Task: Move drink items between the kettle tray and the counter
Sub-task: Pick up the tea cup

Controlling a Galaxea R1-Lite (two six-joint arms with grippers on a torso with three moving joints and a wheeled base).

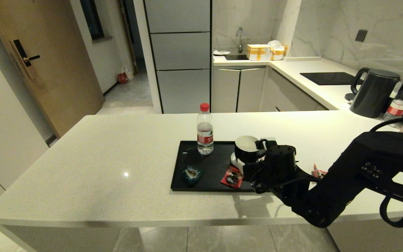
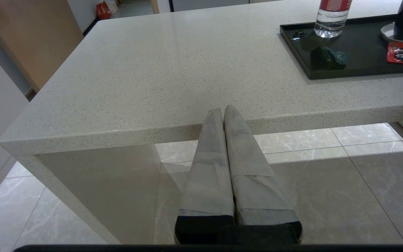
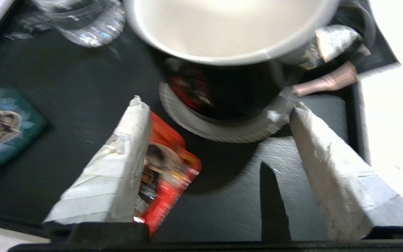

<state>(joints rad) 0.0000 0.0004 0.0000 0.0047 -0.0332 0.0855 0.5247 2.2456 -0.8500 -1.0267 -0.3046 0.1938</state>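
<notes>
The black mug [image 1: 246,148] with its white inside [image 3: 229,31] stands on a white coaster at the right end of the black kettle tray [image 1: 215,183]. Beside the coaster a red foil sachet [image 1: 232,177] lies flat on the tray floor [image 3: 222,196]. My right gripper [image 3: 217,102] is open, low over the tray just in front of the mug. One finger [image 3: 128,147] hangs over the red sachet [image 3: 166,164]; the other [image 3: 320,147] is near the coaster's edge on the handle side. Nothing is held. My left gripper [image 2: 222,110] is shut and empty at the front edge of the cream counter [image 2: 152,70].
A red-capped water bottle [image 1: 205,129] and a teal sachet [image 1: 192,174] also sit on the tray. Another red sachet [image 1: 318,172] lies on the counter behind my right arm [image 1: 327,189]. The black kettle [image 1: 374,92] and a second bottle [image 1: 399,103] stand at the far right.
</notes>
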